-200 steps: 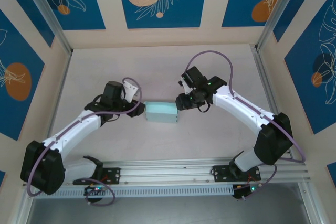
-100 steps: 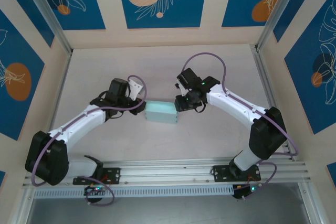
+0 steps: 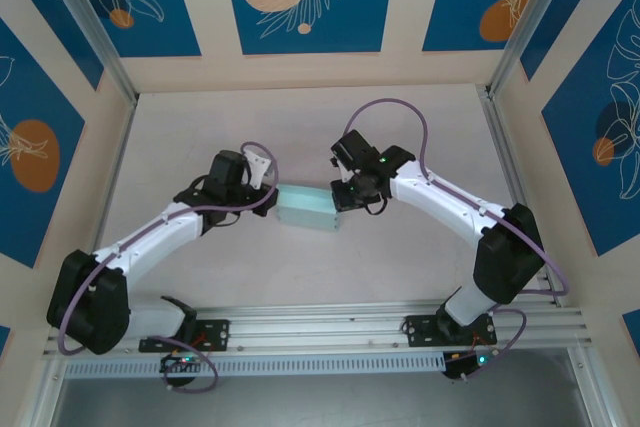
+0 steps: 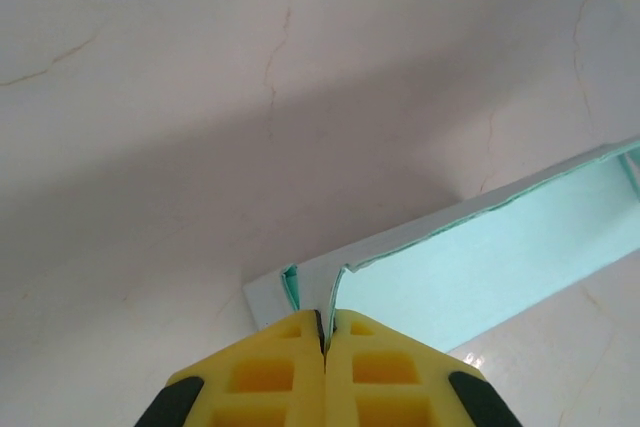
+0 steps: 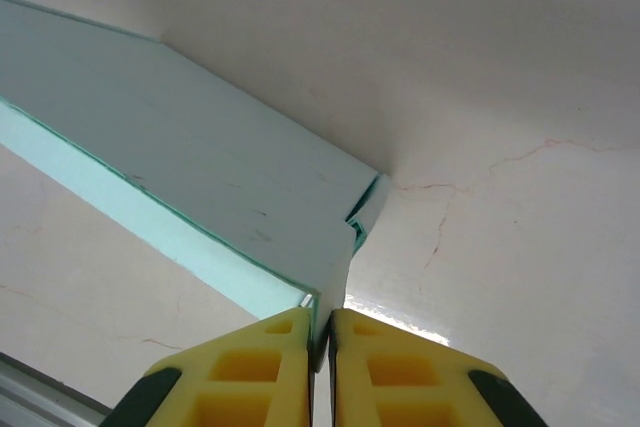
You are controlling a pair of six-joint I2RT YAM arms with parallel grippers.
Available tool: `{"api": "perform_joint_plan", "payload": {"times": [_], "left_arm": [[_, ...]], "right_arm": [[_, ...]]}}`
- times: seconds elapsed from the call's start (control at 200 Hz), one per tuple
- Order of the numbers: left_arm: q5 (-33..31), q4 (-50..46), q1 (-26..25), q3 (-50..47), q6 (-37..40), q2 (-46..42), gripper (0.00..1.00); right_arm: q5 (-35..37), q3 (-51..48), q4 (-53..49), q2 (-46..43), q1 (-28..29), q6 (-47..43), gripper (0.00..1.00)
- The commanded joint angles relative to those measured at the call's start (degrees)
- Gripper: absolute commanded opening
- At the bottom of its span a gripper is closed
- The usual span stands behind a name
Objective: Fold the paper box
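Pale-blue thin-card paper box | left gripper clamps one end | right gripper clamps other

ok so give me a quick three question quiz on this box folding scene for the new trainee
1. True or false: the left claw is shut on an edge of the paper box.
2. Where do the two claws hold the paper box, seen from the top camera?
A) both on the same end
B) on opposite ends, left claw at its left end, right claw at its right end
C) neither touches it
3. Fill in: the paper box is made of thin pale ____ card.

Key: 1 true; 2 B; 3 blue
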Motion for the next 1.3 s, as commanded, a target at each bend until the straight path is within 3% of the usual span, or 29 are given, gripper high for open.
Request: {"api": "perform_joint_plan", "payload": {"times": [0.0,0.285,0.51,0.64,1.015,1.295], "left_arm": [[-1.38,6.82,-2.21,-2.41,-5.67,-3.26,0.00],[-7.63,8.13,-6.70,-4.67,-7.97,-5.45,0.00],[-10.09,8.05,-8.83,-5.56,-8.50,-4.49,0.00],[-10.40,8.06,-9.23,-5.57,-8.51,-3.94,0.00],[-12.02,6.73,-9.26,-4.49,-8.51,-4.62,0.00],[-11.99,7.16,-9.30,-4.96,-9.91,-4.38,0.00]], "right_arm": [[1.47,1.91,0.87,0.40,1.32,4.18,0.14],[3.03,2.54,2.91,1.08,1.61,9.43,0.11],[-1.71,4.04,5.51,1.54,1.61,10.96,0.11],[-4.22,4.84,6.56,2.13,1.76,10.95,0.12],[3.10,2.60,2.52,3.31,2.75,6.86,0.07],[-0.91,-0.65,6.57,3.59,2.82,7.70,0.06]]}}
